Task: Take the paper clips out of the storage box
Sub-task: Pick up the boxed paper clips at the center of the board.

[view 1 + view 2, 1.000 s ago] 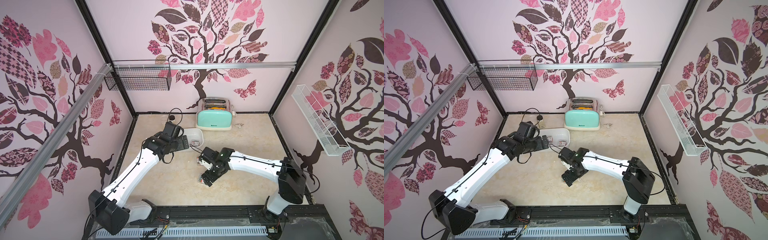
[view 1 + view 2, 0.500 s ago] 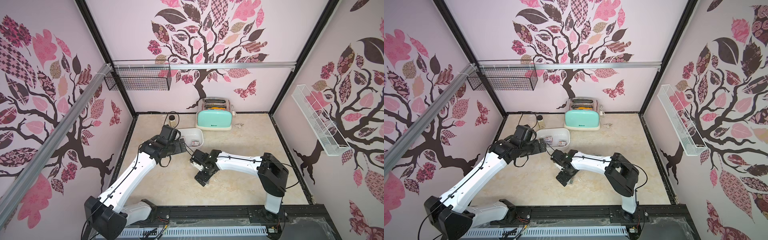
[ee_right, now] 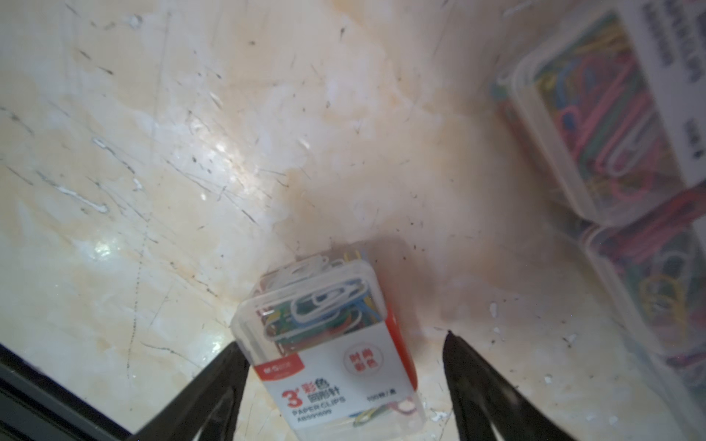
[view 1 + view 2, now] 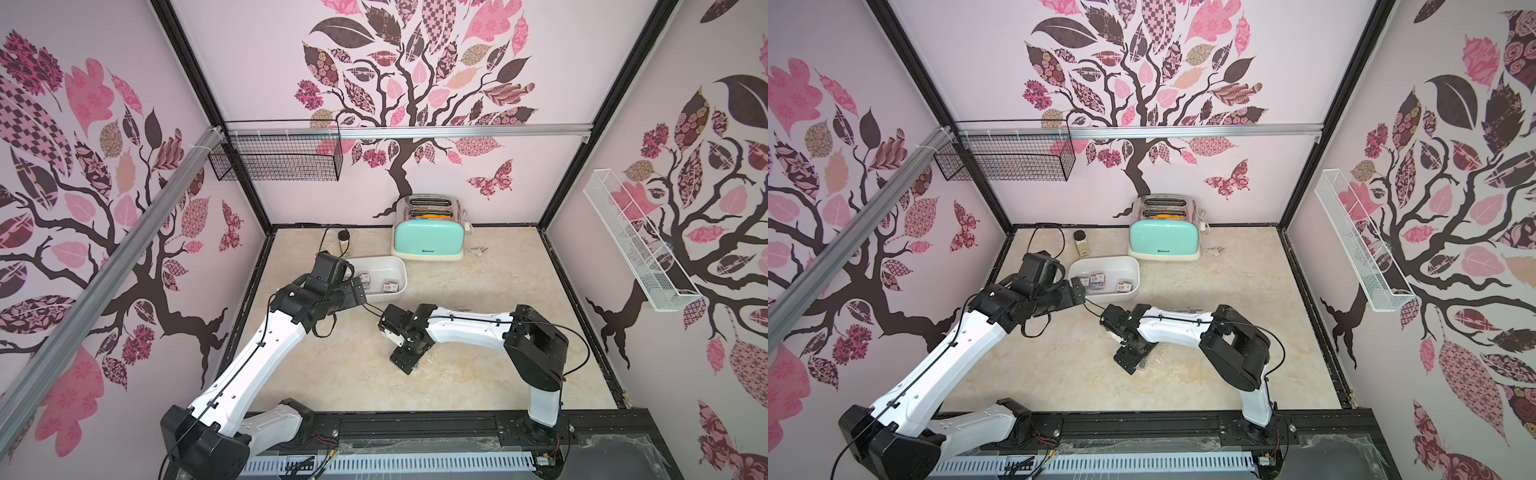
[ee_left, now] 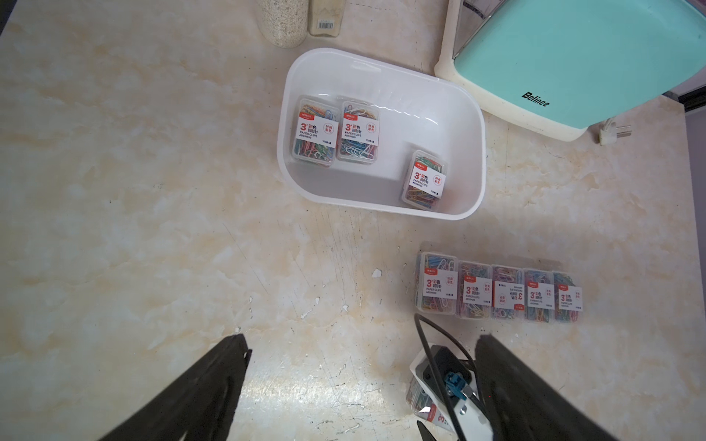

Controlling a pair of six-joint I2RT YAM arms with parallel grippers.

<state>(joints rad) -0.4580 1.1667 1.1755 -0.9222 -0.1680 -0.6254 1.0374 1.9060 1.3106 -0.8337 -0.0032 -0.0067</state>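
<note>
The white storage box [image 5: 416, 122] [image 4: 388, 264] [image 4: 1106, 262] holds three cases of paper clips [image 5: 315, 131] [image 5: 359, 131] [image 5: 424, 179]. Several more cases [image 5: 496, 292] lie in a row on the table beside it. My right gripper [image 3: 340, 343] [image 4: 405, 359] [image 4: 1129, 360] is low over the table, open around another case [image 3: 328, 343]. One finger touches this case; the other stands clear of it. My left gripper [image 5: 363, 340] [image 4: 359, 291] [image 4: 1077, 291] hovers wide open near the box's front corner, with nothing in it.
A mint-green toaster [image 4: 428, 241] stands behind the box, its plug [image 5: 611, 130] on the table. Two tall jars [image 5: 282, 23] [image 4: 1079, 239] stand at the back left. A black wire basket [image 4: 276, 162] and a white one [image 4: 636, 245] hang on the walls.
The right arm's elbow has swung left while its gripper stayed low over the same spot. The left gripper has drawn back a little from the box.
</note>
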